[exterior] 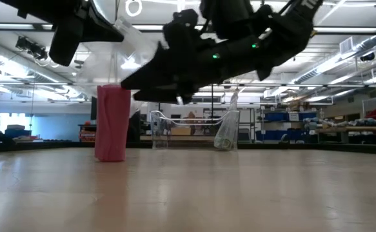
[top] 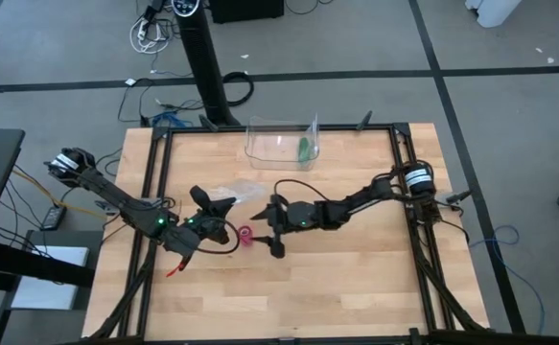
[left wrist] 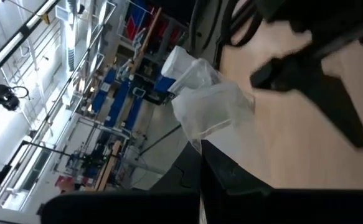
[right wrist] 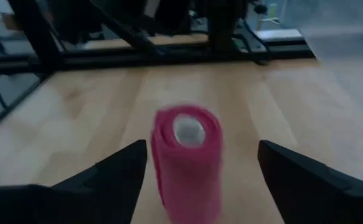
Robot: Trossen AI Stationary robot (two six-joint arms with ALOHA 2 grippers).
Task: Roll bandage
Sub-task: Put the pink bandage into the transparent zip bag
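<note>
The bandage [top: 248, 235] is a small pink roll standing on end on the wooden table, also seen in the low view [exterior: 112, 122] and the right wrist view [right wrist: 187, 155]. My right gripper [top: 275, 232] is open and comes at the roll from the table's right. Its two fingers [right wrist: 122, 171] stand on either side of the roll without touching it. My left gripper [top: 223, 203], just left of the roll and raised off the table, is shut on a clear flat plastic piece [top: 238, 190]. My left gripper pinches the clear plastic piece by one edge [left wrist: 198, 138] between its shut fingers. The sheet sticks out beyond the fingertips and is lifted clear of the table [exterior: 133, 55].
A clear plastic container [top: 281, 142] stands at the table's far edge with a small green item [top: 305, 149] inside. Black frame rails [top: 154, 192] run along the table's left and right sides. Bare wood lies toward the near edge.
</note>
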